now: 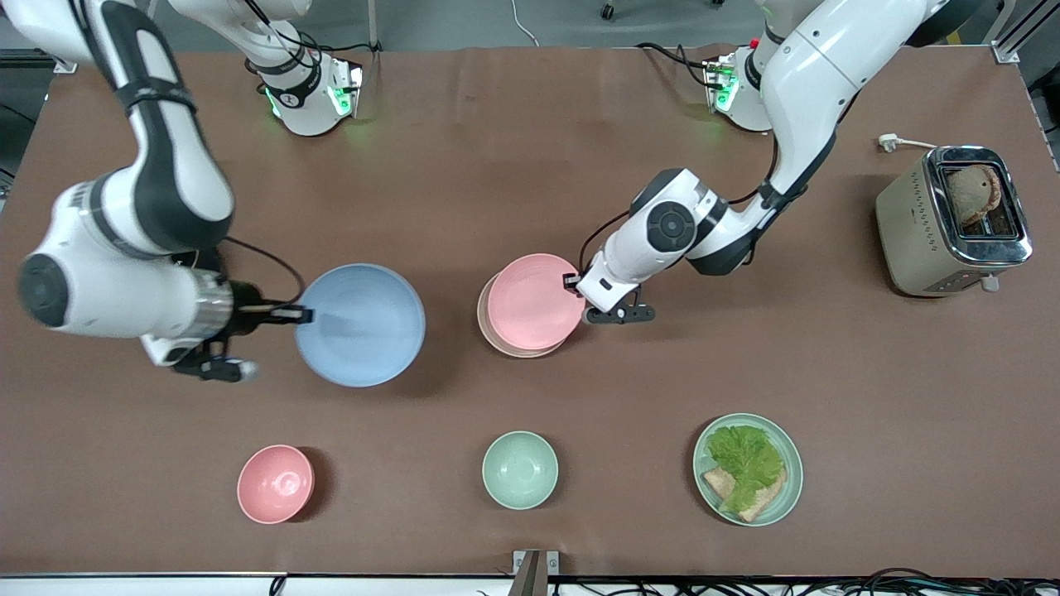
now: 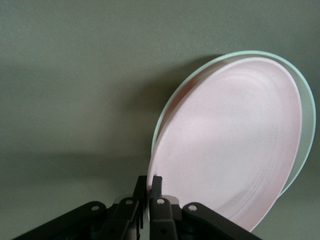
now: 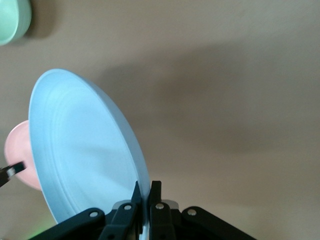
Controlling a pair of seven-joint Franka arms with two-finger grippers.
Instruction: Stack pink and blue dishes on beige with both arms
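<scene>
left gripper [image 1: 573, 282] pinches the pink plate's [image 1: 536, 301] rim, the plate held just above the beige plate [image 1: 489, 329] mid-table; right gripper [image 1: 303, 314] clamps the blue plate's [image 1: 362, 324] rim, lifted, toward the right arm's end.

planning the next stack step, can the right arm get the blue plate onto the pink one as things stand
Probably not yet: the left gripper is shut on the pink plate, held above the beige plate, blocking that rim. The right gripper grips the blue plate.

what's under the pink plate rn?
The beige plate: only a crescent of its rim shows beneath the pink plate, the rest is covered. The left gripper is shut on the pink plate's rim. The right gripper holds the blue plate apart.
</scene>
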